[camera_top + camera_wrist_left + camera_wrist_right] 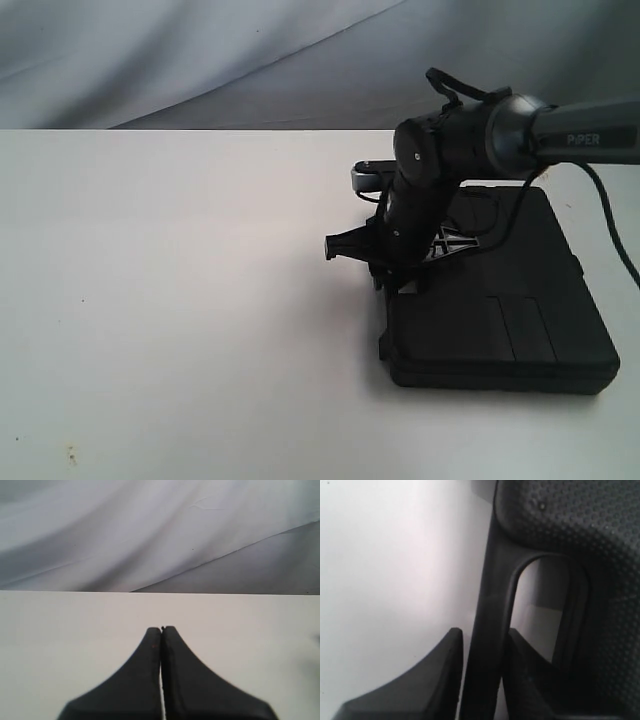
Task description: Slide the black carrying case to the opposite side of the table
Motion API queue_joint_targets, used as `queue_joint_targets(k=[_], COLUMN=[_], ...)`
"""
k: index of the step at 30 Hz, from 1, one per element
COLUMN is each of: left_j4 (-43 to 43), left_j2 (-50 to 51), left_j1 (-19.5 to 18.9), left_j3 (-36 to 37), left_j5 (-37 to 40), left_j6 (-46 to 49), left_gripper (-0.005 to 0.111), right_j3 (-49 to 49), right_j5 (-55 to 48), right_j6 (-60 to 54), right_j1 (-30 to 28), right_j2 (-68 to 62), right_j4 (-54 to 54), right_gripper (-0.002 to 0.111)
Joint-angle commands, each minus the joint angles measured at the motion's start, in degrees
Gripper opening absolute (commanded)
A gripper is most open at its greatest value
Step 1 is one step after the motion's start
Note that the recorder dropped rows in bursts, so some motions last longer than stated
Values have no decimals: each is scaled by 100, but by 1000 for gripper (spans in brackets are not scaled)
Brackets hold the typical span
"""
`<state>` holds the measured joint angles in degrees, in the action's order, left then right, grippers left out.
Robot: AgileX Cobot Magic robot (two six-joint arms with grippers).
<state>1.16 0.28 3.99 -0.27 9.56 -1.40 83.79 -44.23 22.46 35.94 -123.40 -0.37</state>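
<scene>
The black carrying case [500,300] lies flat on the right part of the white table [150,300]. My right gripper [395,280] comes down from the right onto the case's left edge. In the right wrist view its two fingers straddle the case's handle bar [490,580]: the right gripper [484,632] is closing on that bar, beside the dotted case lid [580,535]. My left gripper [161,628] is shut with nothing in it, above bare table [75,630]. The exterior view does not show it.
White tabletop stretches to the left of the case. A grey cloth backdrop [200,50] hangs behind the table's far edge. A few small dark specks [70,455] mark the front left corner. The right arm's black cable [610,230] hangs over the case's right side.
</scene>
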Motion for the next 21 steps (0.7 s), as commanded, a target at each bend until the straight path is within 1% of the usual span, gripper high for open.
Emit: queue_joint_targets(k=[1,3,21], left_j4=[-3,-3,-3], left_j2=[-28,-28,-28], left_j1=[27,27,27], left_j3=[27,27,27], left_j5=[-30,-30,-30], left_j6=[-3,-3,-3], left_gripper=[0,0,0], right_j3=[35,35,35], right_j5=[56,71,502], right_j6=[27,53,509], right_j1=[-13,-13,72], right_j2=[-11,-11,-11], right_j4=[-39,-39,148], right_gripper=[8,0,0])
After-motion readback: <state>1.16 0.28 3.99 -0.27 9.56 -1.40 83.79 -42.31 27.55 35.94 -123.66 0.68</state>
